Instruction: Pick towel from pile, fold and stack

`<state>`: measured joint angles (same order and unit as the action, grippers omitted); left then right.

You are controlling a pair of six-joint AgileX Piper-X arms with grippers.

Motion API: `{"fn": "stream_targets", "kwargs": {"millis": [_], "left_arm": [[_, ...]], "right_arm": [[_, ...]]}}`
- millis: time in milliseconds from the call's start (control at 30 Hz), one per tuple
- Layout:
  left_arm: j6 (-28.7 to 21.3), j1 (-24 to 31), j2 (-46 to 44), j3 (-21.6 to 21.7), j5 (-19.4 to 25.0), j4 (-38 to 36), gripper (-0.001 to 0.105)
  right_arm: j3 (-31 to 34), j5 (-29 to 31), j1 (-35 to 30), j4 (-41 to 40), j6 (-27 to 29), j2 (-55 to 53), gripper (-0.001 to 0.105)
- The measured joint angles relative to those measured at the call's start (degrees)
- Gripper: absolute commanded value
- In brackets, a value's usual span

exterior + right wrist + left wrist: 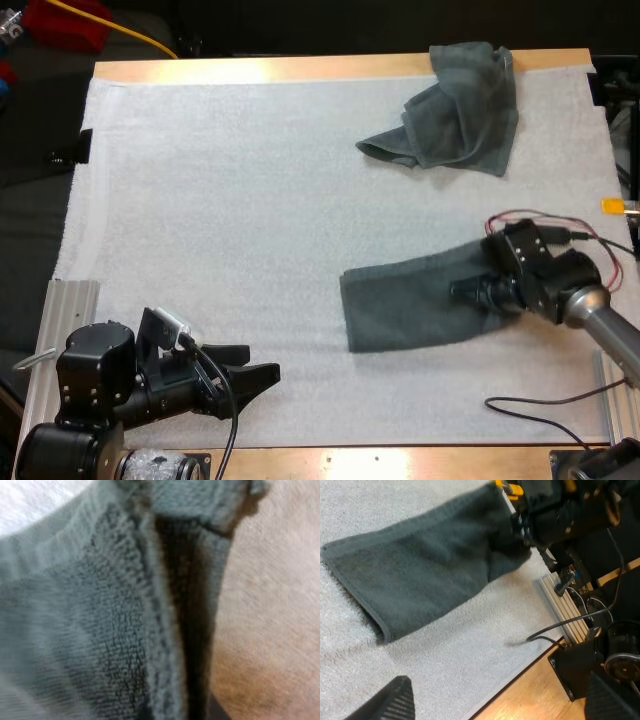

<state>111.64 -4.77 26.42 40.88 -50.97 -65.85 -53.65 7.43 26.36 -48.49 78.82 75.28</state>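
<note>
The two black fingers [396,703] of the left gripper [262,362] stand wide apart, holding nothing, high over the white mat [220,200] at its near edge. The right gripper [462,291] is closed on the right end of a dark grey-green half-folded towel [405,305]. From the left wrist camera, that end looks gathered into the gripper and raised a little off the mat. The right wrist camera shows two layers of looped cloth pressed close, with a dark crease between them.

The half-folded towel lies as a broad strip on the near right part of the mat. Its free left end is flat and square-edged, well apart from the left gripper. A second, crumpled towel [455,110] sits at the far right, partly over the mat's far edge.

The cloth looks light, soft and limp. It will probably sag and drag instead of keeping its shape, and the terry should grip the mat slightly. A hemmed corner or edge seems the best place to pinch it. The free left corners look reachable for the left gripper, so both arms could control the next fold.
</note>
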Motion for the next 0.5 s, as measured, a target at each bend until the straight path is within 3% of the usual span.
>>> {"fn": "stream_targets", "kwargs": {"millis": [233,500], "left_arm": [[0.3,0.0,0.0,0.0,0.0,0.0,0.068],[0.65,0.0,0.0,0.0,-0.05,0.0,0.068]], "right_arm": [[-2.39,-2.91,6.31,0.8,-2.2,0.0,0.002],[-2.39,-8.8,12.27,6.01,-9.94,2.16,0.002]]}}
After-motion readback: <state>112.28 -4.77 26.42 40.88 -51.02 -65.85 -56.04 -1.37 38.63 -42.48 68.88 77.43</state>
